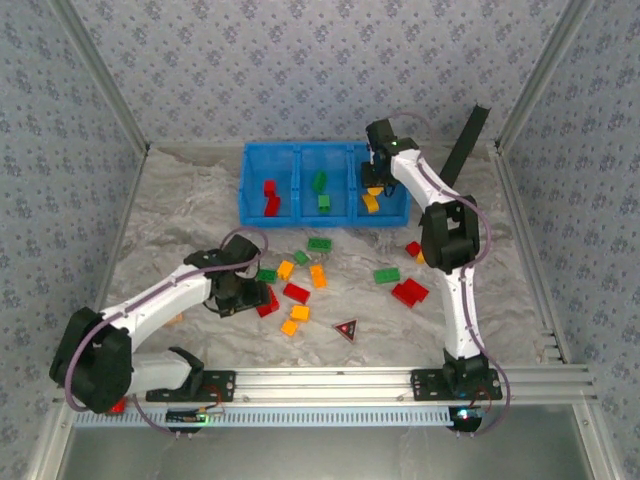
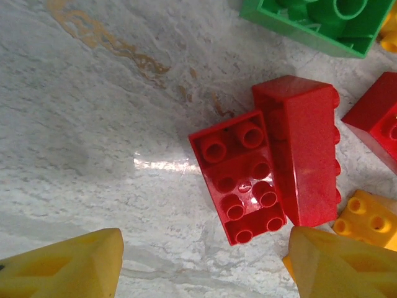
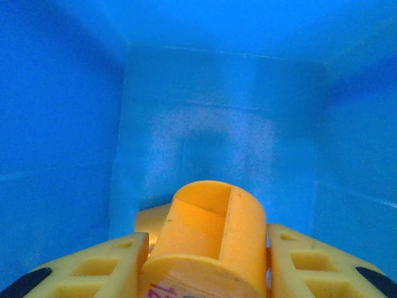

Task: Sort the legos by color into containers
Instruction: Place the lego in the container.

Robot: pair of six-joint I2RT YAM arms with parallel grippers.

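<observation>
The blue three-part tray (image 1: 243,192) stands at the back, with red bricks (image 1: 270,197) in its left part, green ones (image 1: 321,190) in the middle and yellow-orange ones (image 1: 371,203) on the right. My right gripper (image 1: 376,172) (image 3: 205,264) hangs inside the right part, shut on a yellow-orange ring-shaped piece (image 3: 211,230). Blue tray walls (image 3: 62,124) surround it. My left gripper (image 1: 246,296) (image 2: 205,267) is open, low over the table, just short of two red bricks (image 2: 242,180) (image 2: 304,149) lying side by side. Several red, green and orange bricks (image 1: 318,276) lie scattered mid-table.
A green brick (image 2: 310,18), another red one (image 2: 378,121) and an orange one (image 2: 366,220) crowd the right side of the left wrist view. A dark red triangle piece (image 1: 347,329) lies near the front. A black strip (image 1: 465,140) leans at the back right.
</observation>
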